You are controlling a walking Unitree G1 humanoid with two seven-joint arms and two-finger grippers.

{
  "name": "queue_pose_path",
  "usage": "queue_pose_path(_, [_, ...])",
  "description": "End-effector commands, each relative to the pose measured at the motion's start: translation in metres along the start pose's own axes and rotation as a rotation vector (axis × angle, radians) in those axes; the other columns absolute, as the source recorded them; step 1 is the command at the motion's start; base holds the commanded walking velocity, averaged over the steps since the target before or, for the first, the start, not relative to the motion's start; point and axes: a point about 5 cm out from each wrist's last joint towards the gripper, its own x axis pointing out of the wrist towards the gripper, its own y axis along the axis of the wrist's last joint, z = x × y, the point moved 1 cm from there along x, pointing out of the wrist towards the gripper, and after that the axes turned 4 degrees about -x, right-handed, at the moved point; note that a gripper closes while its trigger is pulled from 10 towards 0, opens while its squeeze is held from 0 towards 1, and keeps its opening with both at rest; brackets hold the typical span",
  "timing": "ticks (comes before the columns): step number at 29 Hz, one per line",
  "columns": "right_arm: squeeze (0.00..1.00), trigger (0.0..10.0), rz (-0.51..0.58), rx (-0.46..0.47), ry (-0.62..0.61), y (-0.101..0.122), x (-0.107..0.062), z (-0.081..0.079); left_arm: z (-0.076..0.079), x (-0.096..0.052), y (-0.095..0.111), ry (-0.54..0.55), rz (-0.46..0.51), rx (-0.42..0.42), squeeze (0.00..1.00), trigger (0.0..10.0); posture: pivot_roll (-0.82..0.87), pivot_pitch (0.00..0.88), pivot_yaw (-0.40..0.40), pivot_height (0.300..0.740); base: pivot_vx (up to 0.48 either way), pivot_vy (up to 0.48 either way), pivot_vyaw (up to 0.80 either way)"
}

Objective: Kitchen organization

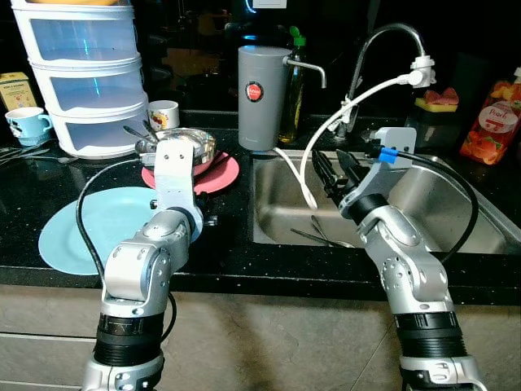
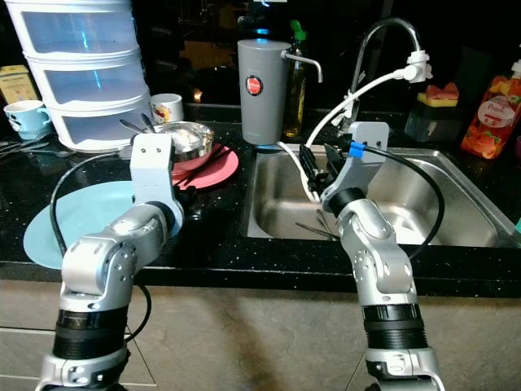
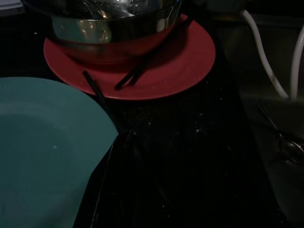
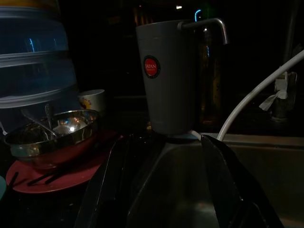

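Right gripper [image 1: 335, 169] centre frame over sink [image 1: 456, 204], fingers spread, gripping nothing. Left gripper [image 3: 124, 156] low over black counter [image 1: 32, 171] beside blue plate [image 1: 73, 232]; grip state unclear, too dark. Steel bowl [image 1: 199, 142] on red plate [image 1: 224, 175], upper left of centre

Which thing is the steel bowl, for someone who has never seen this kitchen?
Start at the sink and look across the black counter on its left. The steel bowl sits on the red plate, shiny metal with spoons inside, unlike the flat blue plate nearby.
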Motion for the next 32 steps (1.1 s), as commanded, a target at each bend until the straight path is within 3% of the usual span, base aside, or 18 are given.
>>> queue_pose_path(1, [0.00, 10.0, -0.006, 0.013, 0.005, -0.002, -0.003, -0.001, 0.004, -0.004, -0.002, 0.002, -0.015, 0.001, 0.00, 10.0, 0.09, 0.133, -0.025, 0.740, 0.000, 0.000, 0.00])
queue_pose_path(7, [0.00, 10.0, -0.007, 0.017, 0.009, -0.002, -0.002, -0.002, 0.011, -0.003, -0.013, -0.009, -0.077, -0.071, 0.00, 10.0, 0.09, 0.131, -0.025, 0.740, 0.000, 0.000, 0.00])
queue_pose_path(15, [0.00, 10.0, -0.011, 0.022, 0.010, -0.003, -0.002, -0.003, 0.007, 0.001, -0.024, 0.061, -0.117, -0.094, 0.00, 10.0, 0.09, 0.130, -0.029, 0.740, 0.000, 0.000, 0.00])
queue_pose_path(32, [0.00, 10.0, -0.008, 0.029, 0.009, -0.003, -0.001, -0.003, 0.012, 0.001, -0.040, 0.056, -0.184, -0.131, 0.00, 10.0, 0.09, 0.124, -0.029, 0.740, 0.000, 0.000, 0.00])
